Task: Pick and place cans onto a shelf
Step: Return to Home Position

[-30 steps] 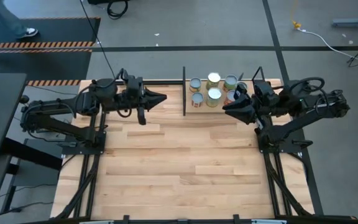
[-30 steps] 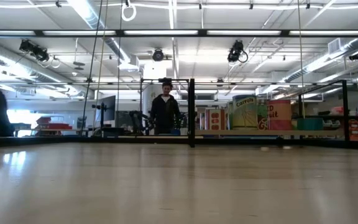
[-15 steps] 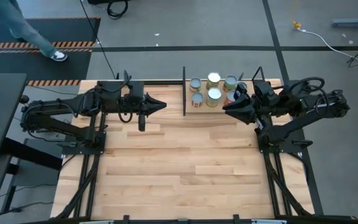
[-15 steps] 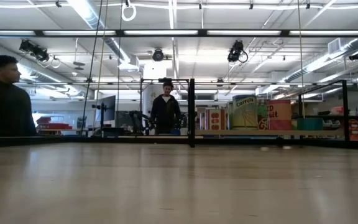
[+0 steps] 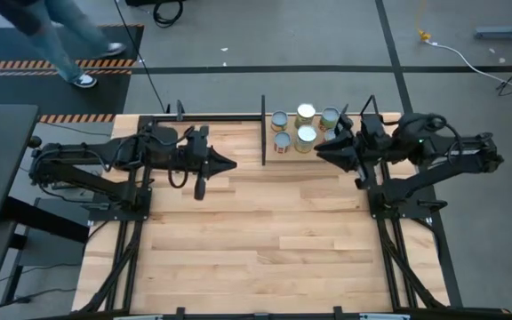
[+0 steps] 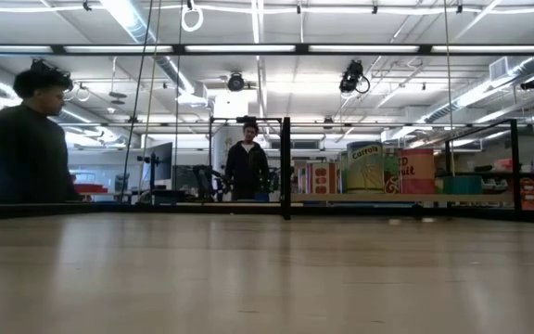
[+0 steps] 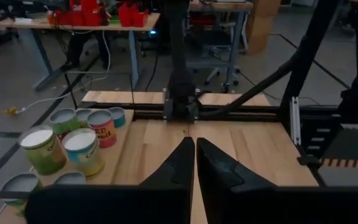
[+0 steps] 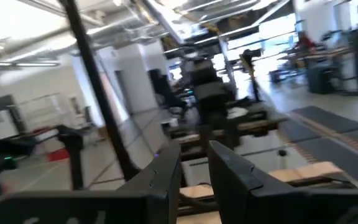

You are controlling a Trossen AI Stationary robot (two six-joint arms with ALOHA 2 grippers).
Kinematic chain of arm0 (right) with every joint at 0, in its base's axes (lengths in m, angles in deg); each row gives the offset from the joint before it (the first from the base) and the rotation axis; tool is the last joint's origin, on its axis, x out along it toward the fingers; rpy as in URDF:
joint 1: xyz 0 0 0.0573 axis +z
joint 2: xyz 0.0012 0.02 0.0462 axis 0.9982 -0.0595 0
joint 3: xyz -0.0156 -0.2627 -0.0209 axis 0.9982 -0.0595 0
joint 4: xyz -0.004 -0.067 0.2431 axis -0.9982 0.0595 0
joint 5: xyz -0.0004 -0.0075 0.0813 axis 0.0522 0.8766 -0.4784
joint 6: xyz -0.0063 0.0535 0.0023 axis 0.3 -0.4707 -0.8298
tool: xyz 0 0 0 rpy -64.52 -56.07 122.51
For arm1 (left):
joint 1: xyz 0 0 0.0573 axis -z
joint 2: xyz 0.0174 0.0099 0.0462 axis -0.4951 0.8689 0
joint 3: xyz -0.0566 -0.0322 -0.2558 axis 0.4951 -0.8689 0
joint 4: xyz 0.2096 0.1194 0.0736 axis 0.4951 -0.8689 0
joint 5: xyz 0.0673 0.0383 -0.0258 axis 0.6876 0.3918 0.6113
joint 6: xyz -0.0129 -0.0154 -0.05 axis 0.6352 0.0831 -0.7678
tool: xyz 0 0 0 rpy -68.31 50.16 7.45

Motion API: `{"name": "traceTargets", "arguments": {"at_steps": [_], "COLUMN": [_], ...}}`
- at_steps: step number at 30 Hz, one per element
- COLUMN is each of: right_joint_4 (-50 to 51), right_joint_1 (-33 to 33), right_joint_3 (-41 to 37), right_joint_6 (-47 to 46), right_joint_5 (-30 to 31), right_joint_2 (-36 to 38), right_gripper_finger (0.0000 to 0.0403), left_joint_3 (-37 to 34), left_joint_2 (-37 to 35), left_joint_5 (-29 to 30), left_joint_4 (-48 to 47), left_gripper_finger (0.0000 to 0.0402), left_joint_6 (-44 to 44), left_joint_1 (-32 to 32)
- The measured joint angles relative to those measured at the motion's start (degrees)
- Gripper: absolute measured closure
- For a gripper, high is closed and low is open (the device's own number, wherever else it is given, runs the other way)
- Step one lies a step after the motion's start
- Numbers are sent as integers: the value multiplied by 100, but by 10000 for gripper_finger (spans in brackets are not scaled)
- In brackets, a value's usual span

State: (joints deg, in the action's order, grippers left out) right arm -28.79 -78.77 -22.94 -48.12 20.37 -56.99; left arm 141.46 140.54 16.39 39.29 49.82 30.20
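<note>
Retreating from the light-wood shelf with thin black uprights [image 5: 263, 133], both dark arms now sit folded over the far part of the striped plank tabletop [image 5: 265, 231]. Since a second ago the left hand [image 7: 193, 144] has swung away from the far edge; the right hand [image 5: 320, 151] has tipped upward. This reads as placing finished. The small metal cans with pale lids [image 5: 305, 135] stand clustered on the shelf, none on the tabletop. The left hand is closed to a slit and empty. The right hand is parted and empty.
</note>
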Motion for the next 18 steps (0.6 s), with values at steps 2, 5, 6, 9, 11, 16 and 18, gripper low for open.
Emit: {"name": "traceTargets", "arguments": {"at_steps": [2, 5, 6, 9, 11, 16, 18], "right_joint_4": [-4, -40, -60, -70, -98, -97, -118], "right_joint_1": [-170, -296, -309, -314, -314, -314, -314], "right_joint_3": [-165, -469, -587, -1012, -1297, -1745, -1810], "right_joint_6": [54, 214, 303, 586, 778, 522, 199], "right_joint_5": [-33, -70, -64, 54, 68, 67, 67], "right_joint_2": [173, 527, 661, 1078, 1343, 1790, 1869], "right_gripper_finger": [315, 315, 315, 316, 316, 315, 316], "left_joint_3": [-111, -770, -1064, -1948, -2409, -2691, -2697], "left_joint_2": [-8, -144, -200, -427, -568, -1178, -1326], "left_joint_5": [-6, -8, -6, 69, 152, 556, 679], "left_joint_4": [181, 1003, 1403, 2565, 3238, 3639, 3661], "left_gripper_finger": [377, 381, 382, 383, 381, 377, 379], "left_joint_6": [-11, -194, -245, -332, -507, -1003, -986], "left_joint_1": [12, 12, 12, -60, -143, -438, -528]}}
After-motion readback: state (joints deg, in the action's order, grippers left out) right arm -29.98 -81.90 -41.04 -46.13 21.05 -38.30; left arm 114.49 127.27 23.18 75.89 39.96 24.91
